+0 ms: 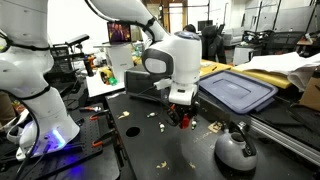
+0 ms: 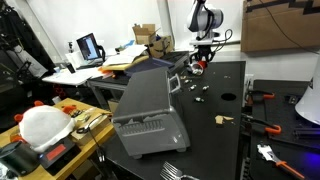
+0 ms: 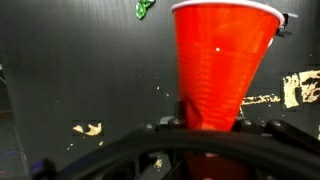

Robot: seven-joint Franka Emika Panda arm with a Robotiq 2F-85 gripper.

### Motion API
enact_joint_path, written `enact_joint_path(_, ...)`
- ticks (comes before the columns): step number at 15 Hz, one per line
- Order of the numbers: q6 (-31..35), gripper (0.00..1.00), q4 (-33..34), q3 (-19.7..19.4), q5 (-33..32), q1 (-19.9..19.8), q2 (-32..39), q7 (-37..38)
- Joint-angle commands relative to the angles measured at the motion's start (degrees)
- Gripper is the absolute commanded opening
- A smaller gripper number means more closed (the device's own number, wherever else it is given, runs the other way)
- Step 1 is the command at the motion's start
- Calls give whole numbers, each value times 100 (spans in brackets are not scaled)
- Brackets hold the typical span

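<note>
Clearly, the gripper (image 3: 212, 122) has its jaws closed around the narrow bottom end of a red cup (image 3: 222, 65). In the wrist view one dark finger presses on each side of the cup, and the wide rim points away from the camera, toward the far part of the black table (image 3: 80, 70). I cannot tell whether the cup touches the table or hangs just above it.

In both exterior views the cup is only a small red spot (image 1: 181, 117) directly under the white arm, over the black table top (image 2: 215, 140). Small pale scraps (image 3: 88, 128) lie scattered on the table around it, and a bigger yellowish scrap (image 3: 298, 88) is to the right of the cup in the wrist view. A small green thing (image 3: 145, 8) lies far, just left of the rim.

In an exterior view a grey-blue lid (image 1: 238, 92) lies to the right of the gripper (image 1: 181, 108), and a round grey kettle (image 1: 235, 148) stands nearer on the right. A grey toaster oven (image 2: 145, 110) is near the camera in an exterior view, well apart from the cup (image 2: 197, 62).
</note>
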Motion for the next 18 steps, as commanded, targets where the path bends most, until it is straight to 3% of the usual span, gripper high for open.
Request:
enact_joint_path(1,861,7,-553,31,-325,164,-431,392)
enact_joint_path(8,2468,7,-1119,-242,-1070,652,-510,844)
enact_joint_path(18,4017,7,-1922,-1850,-1307,2397,-489,671)
